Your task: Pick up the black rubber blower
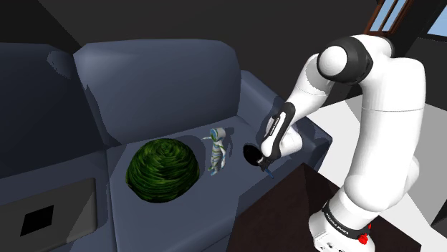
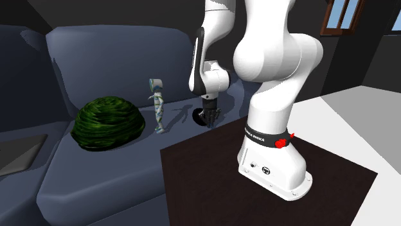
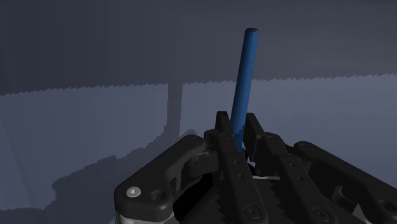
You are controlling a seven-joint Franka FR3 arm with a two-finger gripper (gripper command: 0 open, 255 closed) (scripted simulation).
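Observation:
The blower has a black rounded bulb (image 1: pixel 251 153) and a thin blue nozzle (image 3: pixel 245 76). It is at the sofa seat's edge closest to the stand, and in the second exterior view the bulb (image 2: pixel 199 116) sits just left of the hand. My black gripper (image 1: pixel 263 163) (image 2: pixel 209 119) points down at it. In the wrist view the gripper (image 3: pixel 236 122) has its two fingers close together, clasping the base of the blue nozzle, which sticks out beyond the fingertips. The bulb is hidden behind the hand there. Whether the blower is off the cushion I cannot tell.
A dark green swirled mound (image 1: pixel 163 170) lies mid-seat on the grey-blue sofa (image 1: pixel 157 71). A small pale figurine (image 1: pixel 218 149) stands between it and the blower. The dark stand top (image 2: pixel 257 192) borders the seat. A grey flat panel (image 1: pixel 46 215) lies at the shoulder view's lower left.

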